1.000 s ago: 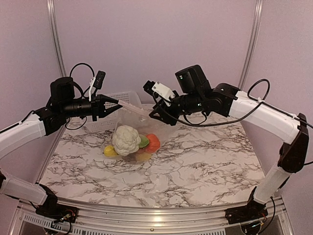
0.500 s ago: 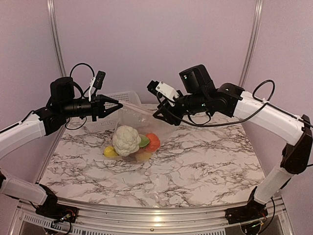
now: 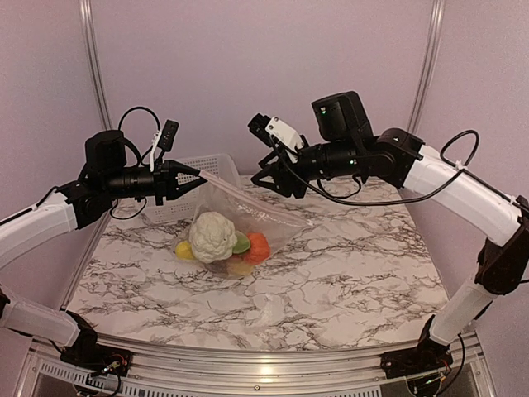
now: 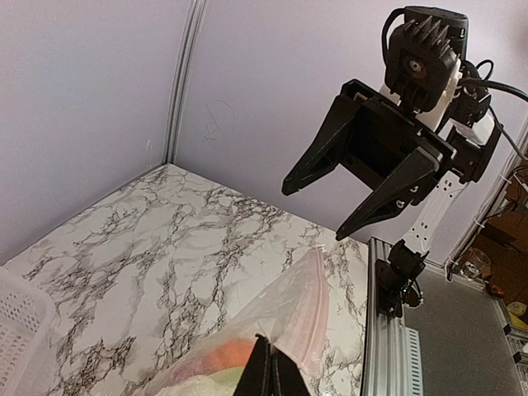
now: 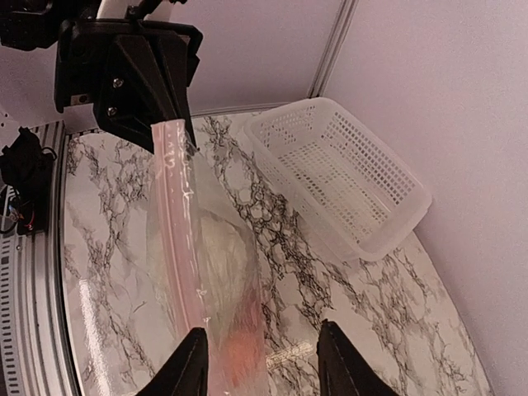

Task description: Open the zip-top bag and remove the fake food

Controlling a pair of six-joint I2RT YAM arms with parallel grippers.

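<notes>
Jaws of the left gripper (image 3: 197, 175) are pressed together on the upper-left corner of the zip-top bag (image 3: 260, 213), left of centre in the top view. From there the bag slopes down to the marble table (image 3: 355, 265), with the fake food (image 3: 213, 236) bunched inside at frame centre (cauliflower foremost). The right gripper (image 3: 269, 186) hangs just above the zip strip, partly spread, holding nothing.

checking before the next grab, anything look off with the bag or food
The zip-top bag hangs askew: only the left gripper pinches one end of its zip strip, which slants down to the table. The right gripper is open, apart from it. The fake food sits inside, nothing spilled.
</notes>
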